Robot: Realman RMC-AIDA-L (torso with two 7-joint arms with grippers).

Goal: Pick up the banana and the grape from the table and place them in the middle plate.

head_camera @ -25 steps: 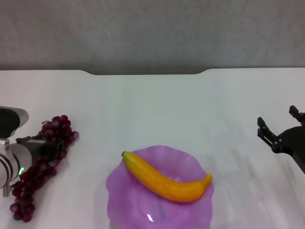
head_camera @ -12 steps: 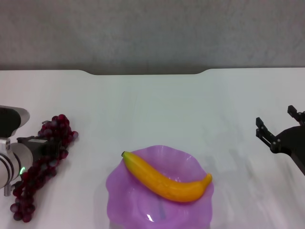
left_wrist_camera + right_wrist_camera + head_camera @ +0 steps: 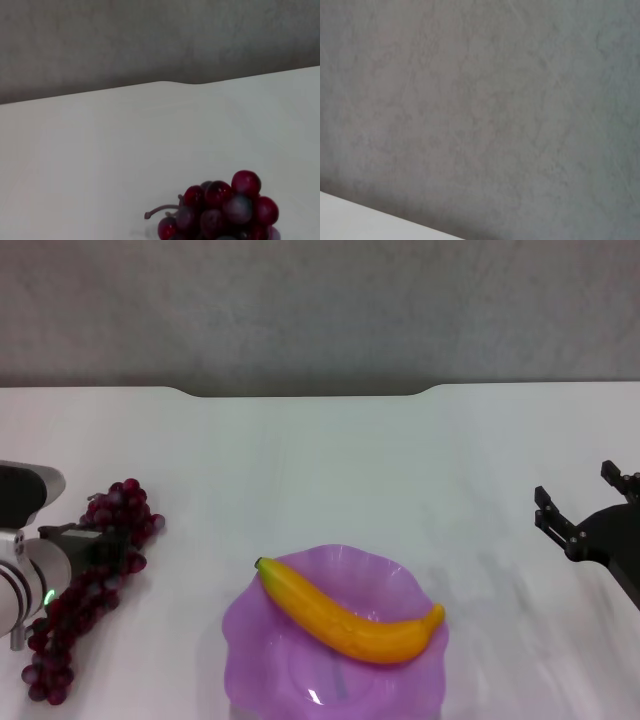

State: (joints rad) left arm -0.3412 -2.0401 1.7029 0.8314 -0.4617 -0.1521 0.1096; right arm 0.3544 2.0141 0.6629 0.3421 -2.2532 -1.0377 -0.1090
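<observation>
The banana (image 3: 350, 615) lies across the purple middle plate (image 3: 255, 640) at the front centre of the white table (image 3: 320, 470). The grape bunch (image 3: 75, 600) lies on the table at the left, running from near the plate's level back toward the far side. My left gripper (image 3: 98, 546) sits low over the bunch's upper half, against the grapes. The left wrist view shows the bunch's stem end (image 3: 220, 210) close up on the table. My right gripper (image 3: 582, 495) is open and empty above the table at the right, well away from the plate.
The table's notched far edge (image 3: 305, 392) meets a grey wall (image 3: 320, 310). The right wrist view shows only that wall (image 3: 480, 100) and a sliver of table.
My left gripper has closed further over the grape bunch. My right gripper has drifted slightly left. The banana, plate and grapes have stayed put.
</observation>
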